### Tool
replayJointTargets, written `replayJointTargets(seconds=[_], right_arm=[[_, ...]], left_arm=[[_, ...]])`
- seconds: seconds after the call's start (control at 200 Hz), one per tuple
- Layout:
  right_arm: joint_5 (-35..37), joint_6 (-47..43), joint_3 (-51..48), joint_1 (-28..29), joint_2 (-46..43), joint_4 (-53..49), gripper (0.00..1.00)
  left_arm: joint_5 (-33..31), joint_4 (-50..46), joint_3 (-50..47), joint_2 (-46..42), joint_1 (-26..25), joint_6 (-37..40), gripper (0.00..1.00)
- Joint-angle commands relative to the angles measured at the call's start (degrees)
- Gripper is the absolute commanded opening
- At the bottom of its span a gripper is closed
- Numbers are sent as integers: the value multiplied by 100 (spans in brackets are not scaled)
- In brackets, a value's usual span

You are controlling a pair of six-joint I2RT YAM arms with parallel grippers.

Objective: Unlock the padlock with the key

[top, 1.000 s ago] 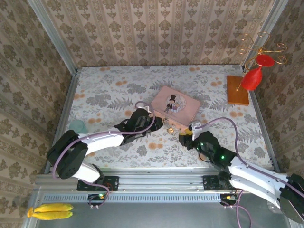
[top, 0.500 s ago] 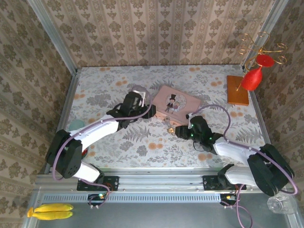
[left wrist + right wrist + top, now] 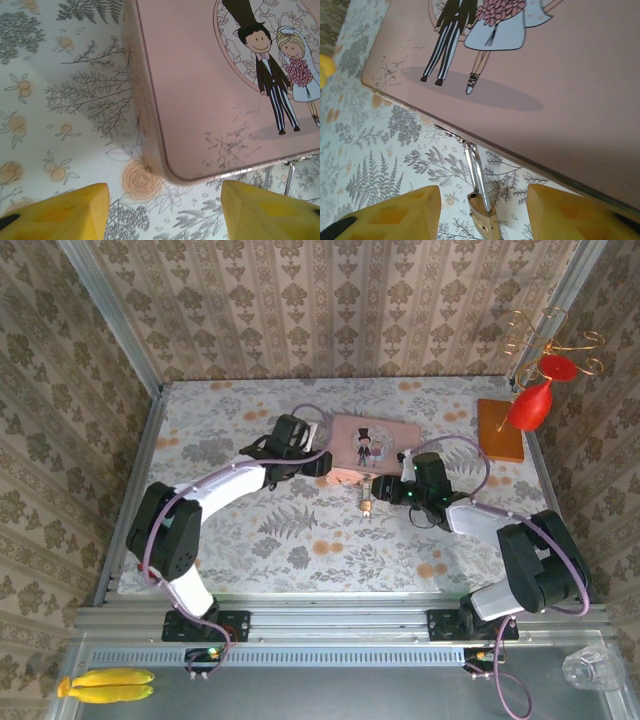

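Right wrist | padlock [image 3: 483,218] body cut off below | left gripper [image 3: 165,200] spread | right gripper [image 3: 481,200] spread

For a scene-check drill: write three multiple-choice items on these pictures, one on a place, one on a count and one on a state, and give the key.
1. Where does the padlock lie relative to the pink tin?
A. on its lid
B. on the table, by the tin's near edge
C. far off at the table's left edge

2. How many cartoon figures are on the tin's lid?
A. one
B. two
C. four

3. How does the right tool stand?
A. shut on the padlock
B. shut tight on nothing
C. open, with the padlock between its fingers

Key:
1 B, the top view shows it on the cloth just off the tin's edge.
2 B, a groom and a bride.
3 C, gaps show between the yellow fingers and the lock.
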Motion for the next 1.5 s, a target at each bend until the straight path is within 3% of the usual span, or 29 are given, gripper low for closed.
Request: replayJointTargets(seconds=[0.0,0.44,0.645,0.785,1.015,1.495], right_arm=[[-449,-29,-53,-7,233,402,50],[-386,251,-133,312,969,690,43],[-163,190,-235,393,1107,625,38],[-278,160,-112,483,1137,353,26],[261,139,-355,613,649,178,8],[1334,461,-393,683,213,184,0]], left_arm=[[224,-122,377,227,81,105,62],[432,-169,962,1067,257,26,62],[-82,-217,996,1250,266,-195,62],[-350,-280,1034,1361,231,-246,61],[-689,-220,767,1301,213,-297,60],[-783,-108,365,1143,-282,-272,59]])
